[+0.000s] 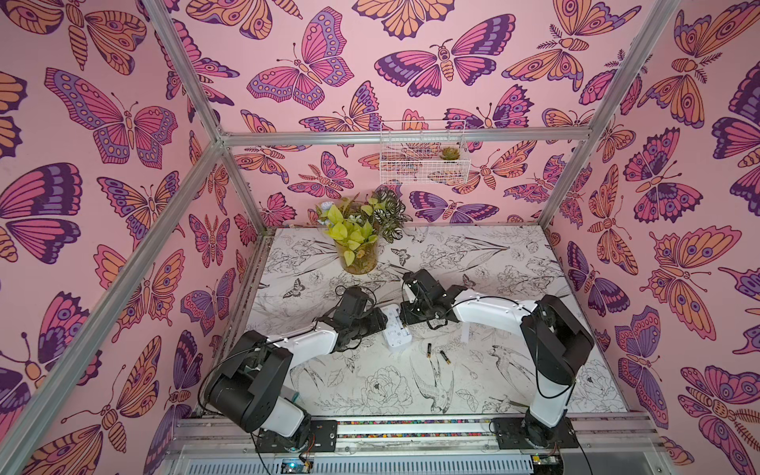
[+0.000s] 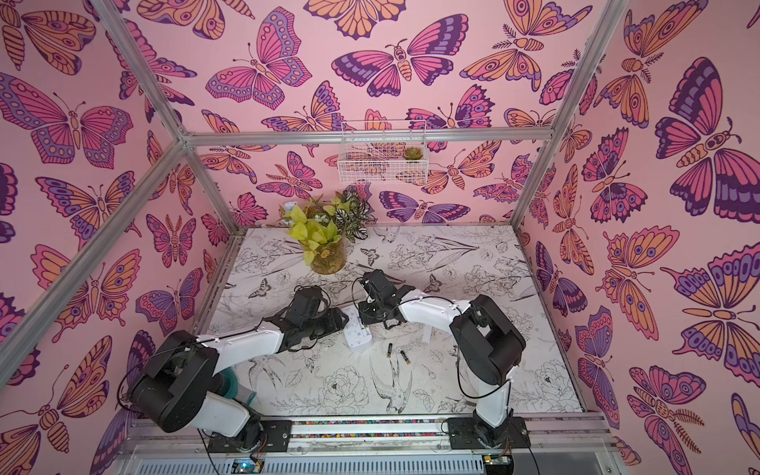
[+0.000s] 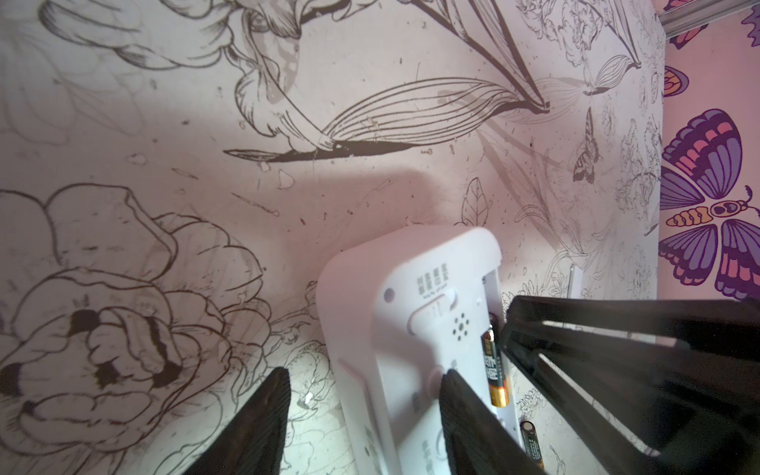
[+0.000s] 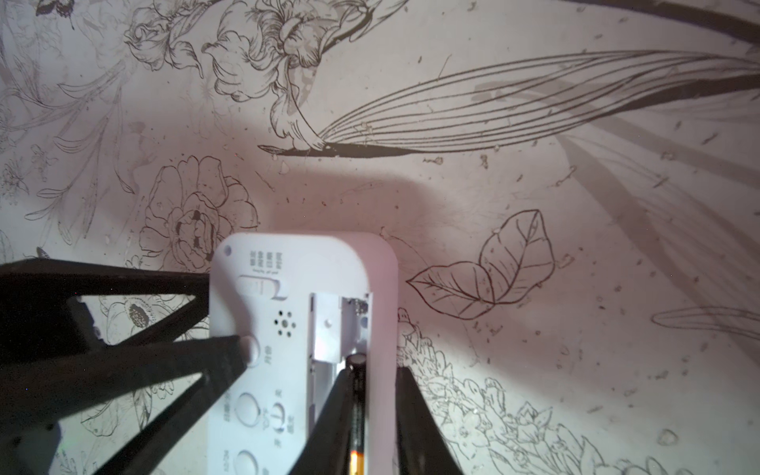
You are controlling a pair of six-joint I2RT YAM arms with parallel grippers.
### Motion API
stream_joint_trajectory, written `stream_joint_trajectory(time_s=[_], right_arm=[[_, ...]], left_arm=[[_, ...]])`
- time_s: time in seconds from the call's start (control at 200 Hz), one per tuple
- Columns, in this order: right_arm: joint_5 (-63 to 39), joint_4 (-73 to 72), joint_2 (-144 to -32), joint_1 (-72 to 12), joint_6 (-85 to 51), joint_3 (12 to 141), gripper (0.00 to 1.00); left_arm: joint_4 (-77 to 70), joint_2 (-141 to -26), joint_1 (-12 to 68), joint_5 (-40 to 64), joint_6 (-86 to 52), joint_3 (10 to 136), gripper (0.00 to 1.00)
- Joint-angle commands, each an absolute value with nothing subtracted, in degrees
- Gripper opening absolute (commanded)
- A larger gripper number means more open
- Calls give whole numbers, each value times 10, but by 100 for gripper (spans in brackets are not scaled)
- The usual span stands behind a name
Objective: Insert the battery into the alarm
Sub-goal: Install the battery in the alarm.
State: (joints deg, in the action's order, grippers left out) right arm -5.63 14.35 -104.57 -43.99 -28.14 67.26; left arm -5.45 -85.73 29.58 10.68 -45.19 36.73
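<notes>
The white alarm (image 1: 397, 330) (image 2: 357, 330) lies back-up on the table between my two grippers, its battery slot (image 4: 341, 325) uncovered. A black-and-gold battery (image 4: 358, 395) (image 3: 495, 370) lies in the slot. My right gripper (image 4: 376, 368) (image 1: 405, 318) is slightly open over the slot, one finger on either side of the battery. My left gripper (image 3: 366, 374) (image 1: 380, 323) stands open. One of its fingers (image 4: 230, 353) rests on the alarm's back by a round button, and the other stands at the alarm's long edge.
Two loose batteries (image 1: 428, 351) (image 1: 445, 357) lie on the table just in front of the alarm. A small white strip (image 1: 465, 332) lies to the right of them. A glass vase of leaves (image 1: 357, 257) stands behind. A wire basket (image 1: 423, 158) hangs on the back wall.
</notes>
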Motion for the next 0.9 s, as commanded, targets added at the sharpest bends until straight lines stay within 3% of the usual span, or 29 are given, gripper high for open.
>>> stream_joint_trajectory(time_s=[0.0,0.29,0.891], right_arm=[[-44,155,-997,-442,-264,658,27],[-6,198,-958,-477,-257,617,26],[2,196,-994,-491,-262,632,21]], left_arm=[[-36,-859,292,105,-438,372,61],[-17,-852,290,91,-426,393,67],[-16,-875,291,117,-426,396,60]])
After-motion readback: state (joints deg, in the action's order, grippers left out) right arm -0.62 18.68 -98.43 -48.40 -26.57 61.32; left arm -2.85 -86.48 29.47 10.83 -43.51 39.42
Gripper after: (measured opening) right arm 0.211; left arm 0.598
